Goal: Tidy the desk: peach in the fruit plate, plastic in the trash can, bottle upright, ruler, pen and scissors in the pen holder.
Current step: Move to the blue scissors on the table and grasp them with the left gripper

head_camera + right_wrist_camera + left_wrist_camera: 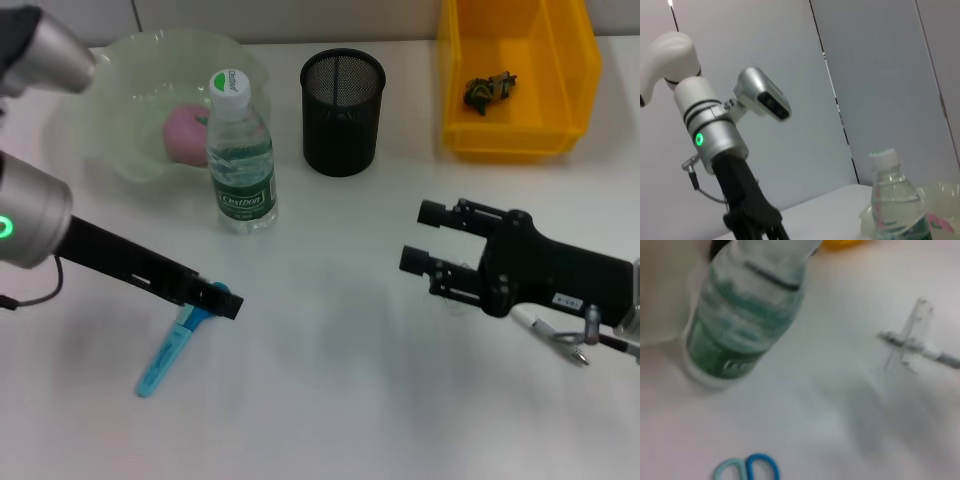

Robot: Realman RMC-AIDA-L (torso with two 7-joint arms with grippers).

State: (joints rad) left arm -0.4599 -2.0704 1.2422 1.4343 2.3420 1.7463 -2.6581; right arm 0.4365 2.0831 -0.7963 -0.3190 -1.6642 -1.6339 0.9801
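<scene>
On the white desk (330, 360) we are lowering the left gripper (225, 303), finger state impossible to tell, onto the blue scissors (170, 355) lying flat below the upright bottle (240, 155), risking a skidding miss; right gripper (425, 238) is moving, fingers spread.

- The left hand (222, 300) covers the handles of the scissors (170, 352) in the head view; its fingers cannot be made out.
- The left wrist view cuts the scissors' loops at its edge.
- The right hand (425, 240) hides part of the pen (550, 333).
- The peach (186, 133) sits partly behind the bottle (240, 160).
</scene>
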